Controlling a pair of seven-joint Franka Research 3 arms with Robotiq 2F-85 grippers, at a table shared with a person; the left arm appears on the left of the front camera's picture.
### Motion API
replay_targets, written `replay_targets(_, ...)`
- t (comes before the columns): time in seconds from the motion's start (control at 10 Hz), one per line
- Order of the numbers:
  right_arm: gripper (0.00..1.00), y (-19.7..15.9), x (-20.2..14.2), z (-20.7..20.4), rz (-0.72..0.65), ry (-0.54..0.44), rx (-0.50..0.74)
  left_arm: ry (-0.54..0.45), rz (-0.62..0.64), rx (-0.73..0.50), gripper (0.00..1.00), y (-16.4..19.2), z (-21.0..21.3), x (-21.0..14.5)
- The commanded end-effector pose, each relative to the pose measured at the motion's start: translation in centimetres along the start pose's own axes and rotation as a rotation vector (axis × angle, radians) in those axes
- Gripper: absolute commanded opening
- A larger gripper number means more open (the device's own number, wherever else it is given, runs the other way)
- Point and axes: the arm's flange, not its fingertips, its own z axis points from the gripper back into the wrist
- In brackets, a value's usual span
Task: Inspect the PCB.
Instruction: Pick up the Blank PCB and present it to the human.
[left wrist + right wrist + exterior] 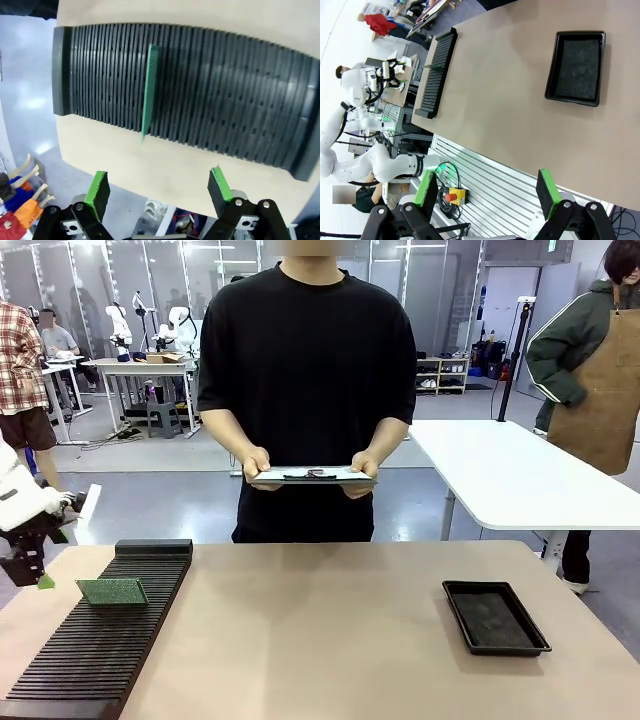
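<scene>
Pickup not begun: the left gripper, spread, hovers off the worktop edge, seemingly facing the circuit board slotted in the rack; next, pinch its edge. The right gripper is spread too.

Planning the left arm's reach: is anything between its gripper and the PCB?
Nothing visible does. The open left gripper faces the PCB, upright in the slotted rack, with just bare table between.
</scene>
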Motion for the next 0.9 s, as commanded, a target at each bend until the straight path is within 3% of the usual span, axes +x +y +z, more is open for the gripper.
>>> replay_targets(0.0, 1.00, 0.0, 0.1, 0.1, 0.019, -0.004, 0.014, -0.009, -0.032, 0.023, 1.00, 1.9, -3.1, 0.1)
replay_targets(0.2, 1.00, 0.0, 0.1, 0.1, 0.019, -0.004, 0.014, -0.061, -0.022, -0.033, 1.00, 3.0, -6.4, -0.1)
replay_targets(0.6, 1.00, 0.0, 0.1, 0.1, 0.019, -0.004, 0.014, -0.012, -0.015, -0.062, 1.00, 4.0, -10.3, 0.7)
replay_targets(0.7, 1.00, 0.0, 0.1, 0.1, 0.019, -0.004, 0.014, -0.009, -0.019, -0.065, 0.82, 4.1, -10.8, 0.7)
replay_targets(0.8, 1.00, 0.0, 0.1, 0.1, 0.019, -0.004, 0.014, -0.007, -0.011, -0.064, 0.56, 4.2, -11.0, 0.5)
